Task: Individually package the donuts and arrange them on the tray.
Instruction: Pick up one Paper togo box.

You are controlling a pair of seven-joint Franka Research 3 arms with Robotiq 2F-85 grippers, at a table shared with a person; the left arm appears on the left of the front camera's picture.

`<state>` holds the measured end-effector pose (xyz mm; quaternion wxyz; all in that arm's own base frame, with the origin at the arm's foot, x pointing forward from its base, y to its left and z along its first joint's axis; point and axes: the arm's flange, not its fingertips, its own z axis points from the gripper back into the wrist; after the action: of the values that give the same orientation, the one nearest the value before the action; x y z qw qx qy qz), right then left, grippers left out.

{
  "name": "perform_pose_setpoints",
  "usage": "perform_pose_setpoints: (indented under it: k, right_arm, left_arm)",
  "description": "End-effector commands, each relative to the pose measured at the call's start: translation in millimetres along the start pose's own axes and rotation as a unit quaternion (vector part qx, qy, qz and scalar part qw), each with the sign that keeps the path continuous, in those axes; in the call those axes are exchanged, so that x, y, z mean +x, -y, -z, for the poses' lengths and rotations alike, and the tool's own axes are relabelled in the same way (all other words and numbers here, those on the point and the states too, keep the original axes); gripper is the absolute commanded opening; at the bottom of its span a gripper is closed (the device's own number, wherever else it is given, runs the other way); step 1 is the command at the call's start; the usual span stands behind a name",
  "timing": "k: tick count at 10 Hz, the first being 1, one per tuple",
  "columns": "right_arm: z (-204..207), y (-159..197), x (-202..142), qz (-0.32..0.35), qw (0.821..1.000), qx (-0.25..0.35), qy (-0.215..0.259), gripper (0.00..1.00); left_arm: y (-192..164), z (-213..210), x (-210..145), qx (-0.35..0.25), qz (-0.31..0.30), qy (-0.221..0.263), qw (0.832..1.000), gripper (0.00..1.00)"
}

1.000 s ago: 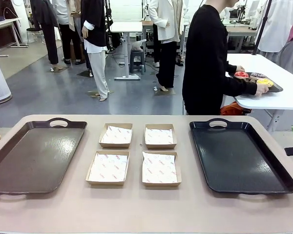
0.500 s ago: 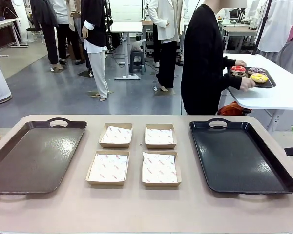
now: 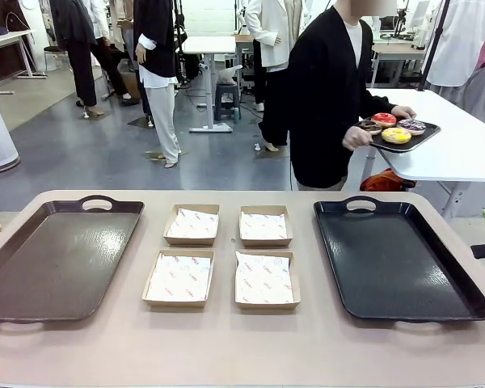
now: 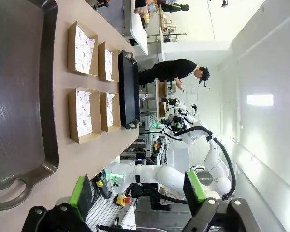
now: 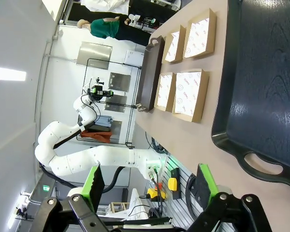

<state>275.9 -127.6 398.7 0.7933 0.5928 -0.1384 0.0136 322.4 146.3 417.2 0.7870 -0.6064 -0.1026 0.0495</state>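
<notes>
Beyond the far edge of my table, a person in black holds a small dark tray with both hands. On it lie the donuts: a red one, a yellow one, a brown one and a purple one. On my table stand a brown tray at the left and a black tray at the right. Between them are several cardboard boxes with paper liners and nothing in them. My left gripper and right gripper hang open off the table's sides, holding nothing.
The left wrist view looks across the brown tray and the boxes to the black tray. The right wrist view looks over the black tray. A white table stands behind the person.
The person has lifted the small tray of donuts off the white table behind and turned with it toward my table. Both grippers stay open.
</notes>
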Motion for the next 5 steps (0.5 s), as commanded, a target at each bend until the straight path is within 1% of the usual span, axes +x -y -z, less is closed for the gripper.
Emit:
perform_pose_setpoints:
  k: [1, 5]
  right_arm:
    - [-0.4, 0.3, 0.3, -0.002, 1.0, 0.004, 0.001, 1.0]
    - [-0.4, 0.3, 0.3, -0.002, 1.0, 0.004, 0.001, 1.0]
  left_arm:
    - [1.2, 0.2, 0.3, -0.008, 0.001, 0.003, 1.0, 1.0]
    - [1.2, 0.2, 0.3, -0.008, 0.001, 0.003, 1.0, 1.0]
